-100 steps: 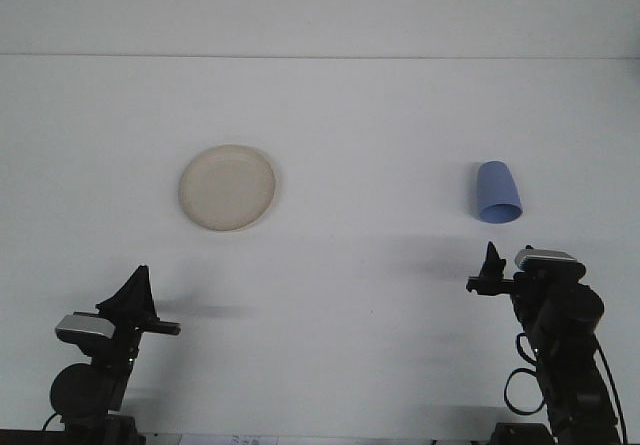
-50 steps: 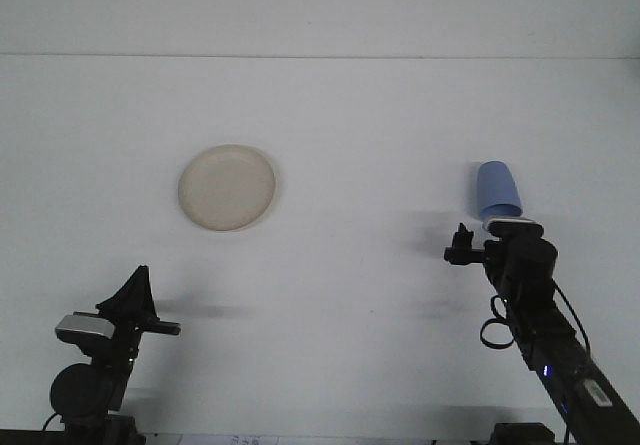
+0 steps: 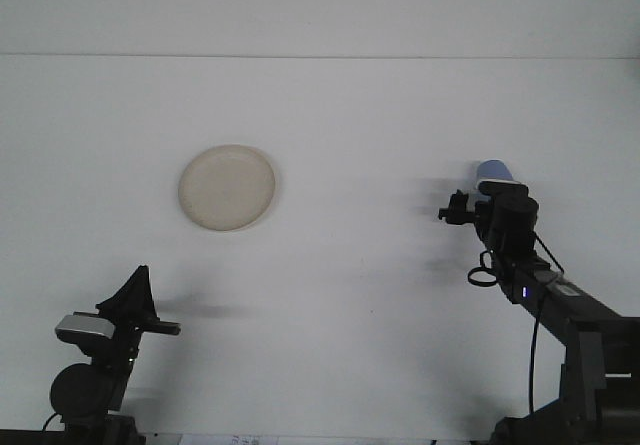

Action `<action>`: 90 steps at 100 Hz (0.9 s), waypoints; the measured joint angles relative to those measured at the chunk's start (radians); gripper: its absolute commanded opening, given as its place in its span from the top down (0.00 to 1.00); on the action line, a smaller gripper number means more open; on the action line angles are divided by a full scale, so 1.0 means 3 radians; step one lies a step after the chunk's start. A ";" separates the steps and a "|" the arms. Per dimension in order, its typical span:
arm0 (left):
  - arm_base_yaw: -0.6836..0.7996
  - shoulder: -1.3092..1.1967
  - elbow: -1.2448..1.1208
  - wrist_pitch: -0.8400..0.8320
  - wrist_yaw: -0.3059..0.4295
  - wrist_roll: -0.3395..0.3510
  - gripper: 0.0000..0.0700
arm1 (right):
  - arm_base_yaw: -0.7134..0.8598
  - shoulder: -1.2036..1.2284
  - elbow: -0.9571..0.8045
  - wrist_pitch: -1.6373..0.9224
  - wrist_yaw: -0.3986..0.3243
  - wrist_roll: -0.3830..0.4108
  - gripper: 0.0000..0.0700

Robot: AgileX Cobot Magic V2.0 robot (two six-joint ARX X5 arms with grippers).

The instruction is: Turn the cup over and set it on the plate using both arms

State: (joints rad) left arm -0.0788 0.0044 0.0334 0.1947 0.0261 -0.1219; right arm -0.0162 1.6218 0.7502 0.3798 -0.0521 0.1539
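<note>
Up front, right gripper (image 3: 458,210) reaching over the table (image 3: 400,115), just left of the blue cup (image 3: 492,171); finger spread impossible to tell. Cup mostly hidden behind the wrist, lying on the table at right. Plate (image 3: 228,187) well apart to the left. Left gripper (image 3: 135,295) parked low, spread likewise unclear.

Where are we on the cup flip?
Early. Done: nothing; the plate sits bare and the cup is on the table at the right. In hand: the right arm is extended to the cup, its wrist covering most of it, right gripper beside it; grasp not visible. Left gripper parked at near left. Left: grasp, flip, handover, place on plate.
</note>
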 measured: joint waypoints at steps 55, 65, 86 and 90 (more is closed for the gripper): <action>0.0000 0.0000 0.0000 0.0001 0.0000 0.0000 0.98 | 0.0682 -0.1161 0.0795 -0.2441 -0.0015 -0.0291 1.00; 0.0000 0.0000 0.0000 0.0001 0.0000 0.0000 0.98 | 0.1012 -0.1266 0.1404 -0.3488 -0.0072 -0.0393 1.00; 0.0000 0.0000 0.0000 0.0001 0.0000 0.0000 0.98 | 0.1741 -0.0893 0.2276 -0.5392 -0.0074 -0.0497 1.00; 0.0000 0.0000 0.0000 0.0001 0.0000 0.0000 0.98 | 0.1868 -0.0820 0.2328 -0.5571 -0.0064 -0.0501 1.00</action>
State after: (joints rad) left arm -0.0788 0.0044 0.0334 0.1951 0.0261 -0.1219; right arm 0.5442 1.3758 1.4487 -1.2915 -0.0711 0.0036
